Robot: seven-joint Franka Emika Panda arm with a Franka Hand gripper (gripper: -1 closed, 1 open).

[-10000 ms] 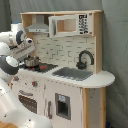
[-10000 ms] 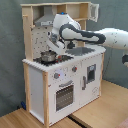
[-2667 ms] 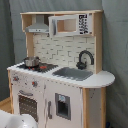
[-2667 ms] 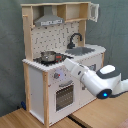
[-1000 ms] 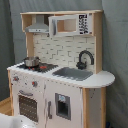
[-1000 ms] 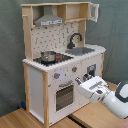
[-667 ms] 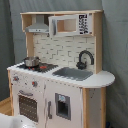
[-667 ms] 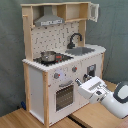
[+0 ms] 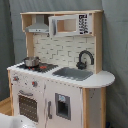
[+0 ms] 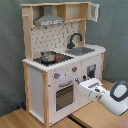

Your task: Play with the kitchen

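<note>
One arm reaches low from the second exterior view's right, its pincer [image 10: 80, 86], grip state unclear, just beside the kitchen's [image 10: 60, 60] oven door [image 10: 64, 95].

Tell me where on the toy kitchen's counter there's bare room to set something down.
The rounded end of the counter, past the sink and black faucet, is bare. The stovetop side is crowded: a metal pot sits on the burners. The upper shelf beside the grey hood looks empty too. The gripper is to the right of the oven door.

one kitchen [image 9: 60, 75], one pot [image 10: 48, 56], two knobs [image 10: 56, 76].
</note>
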